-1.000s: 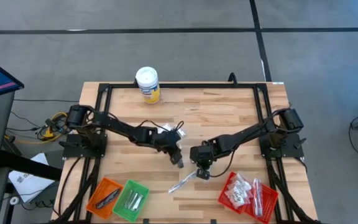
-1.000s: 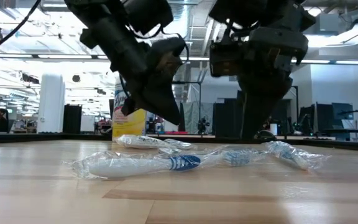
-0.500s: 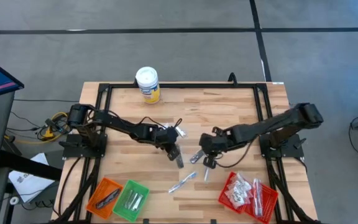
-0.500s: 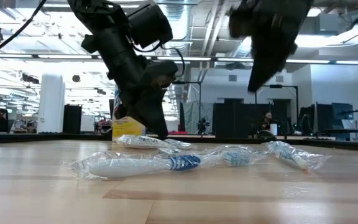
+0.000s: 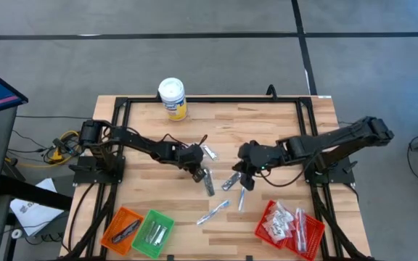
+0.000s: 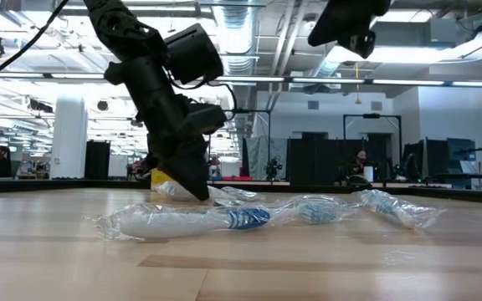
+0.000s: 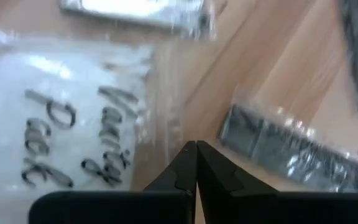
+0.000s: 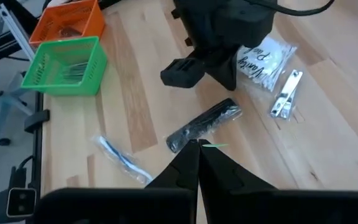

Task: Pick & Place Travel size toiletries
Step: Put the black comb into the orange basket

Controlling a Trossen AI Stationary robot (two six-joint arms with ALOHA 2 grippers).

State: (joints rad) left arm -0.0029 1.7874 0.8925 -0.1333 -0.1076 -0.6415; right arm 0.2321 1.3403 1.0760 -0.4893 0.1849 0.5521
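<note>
Lifted away, right hand [image 5: 244,174] pinched empty; left hand [image 5: 199,172] closed, hiding sachet [image 7: 61,137].

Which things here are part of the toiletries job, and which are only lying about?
Job:
wrapped toothbrush
dark wrapped comb
vanity pack sachet
nail clipper
red basket
green basket
orange basket

Lying about:
yellow canister

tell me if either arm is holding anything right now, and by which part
Nothing is held. The left gripper is shut empty above the white sachet; the right gripper is shut empty over the table.
</note>
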